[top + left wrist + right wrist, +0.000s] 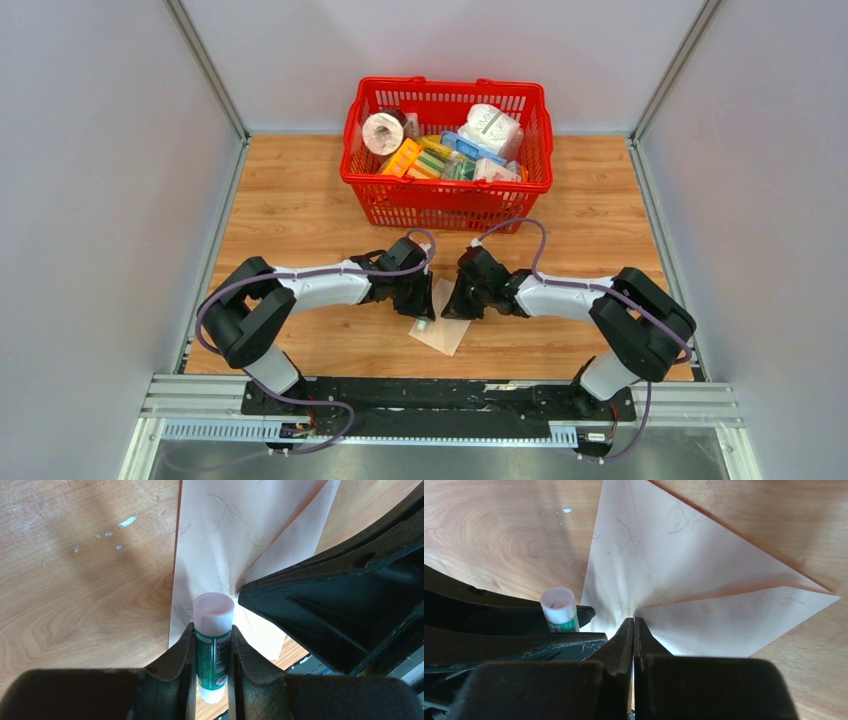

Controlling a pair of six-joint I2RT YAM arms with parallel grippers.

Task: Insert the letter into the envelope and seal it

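The tan envelope [442,328] lies flat on the wooden table between my two grippers, its diagonal seams meeting near the middle [684,565]. My left gripper [212,630] is shut on a green-labelled glue stick [213,625] with a whitish cap, held capped end up over the envelope [220,545]. My right gripper [634,622] is shut, its tips pressed on the envelope where the seams meet, and the paper creases around them. The glue stick also shows in the right wrist view [559,609]. The letter is out of view.
A red basket [447,190] full of packaged goods stands on the far side of the table, just behind both grippers. Grey walls close in the left, right and back. The arms' base rail [440,395] runs along the near edge.
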